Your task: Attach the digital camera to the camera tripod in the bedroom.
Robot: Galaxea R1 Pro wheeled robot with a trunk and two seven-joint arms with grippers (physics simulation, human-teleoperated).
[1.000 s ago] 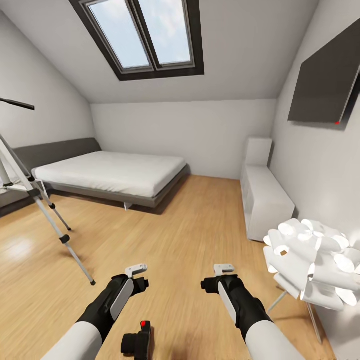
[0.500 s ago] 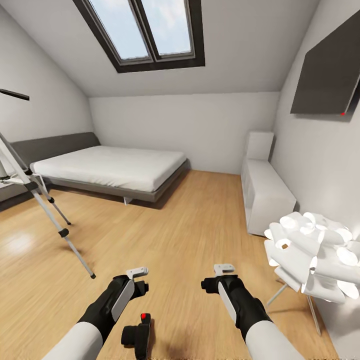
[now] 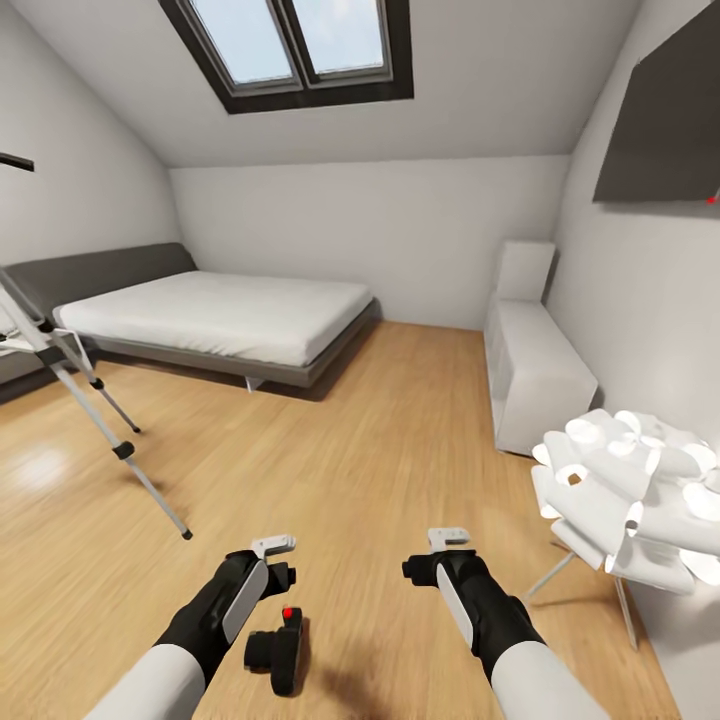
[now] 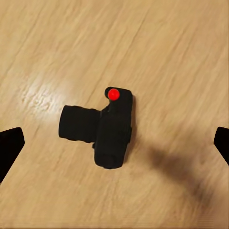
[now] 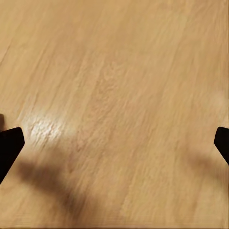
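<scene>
A: Currently, where do we stand with the digital camera (image 4: 109, 128)?

B: It lies on the wood floor (image 3: 400, 440) of the bedroom, directly beneath the left gripper (image 3: 272, 546), lens barrel pointing sideways and red button (image 4: 113, 94) facing up. In the left wrist view the two fingertips (image 4: 9, 150) sit at opposite edges with the camera between and below them, untouched. We judge the left pincer spread wide. The right gripper (image 3: 447, 540) reads the same way, spread over bare boards and holding nothing.

A: What can fail from here?

B: Three cases. First, the body is small and smooth; a descent off centre could close on the lens barrel and roll or tip the camera. Second, fingertips driven too low would strike the floor before the jaws close. Third, the camera tripod (image 3: 90, 400) stands well apart, at the left near the bed (image 3: 220, 325); we expect a carry, and a loose pinch could drop the load on the way.

A: What can we not verify?

B: The tripod is cut off by the frame edge. Only two silver legs and a fragment of the black handle (image 3: 14, 160) show. Its head and mounting plate are hidden, so we cannot tell its orientation. The camera's underside, which we presume carries the mount socket, faces away from us.
</scene>
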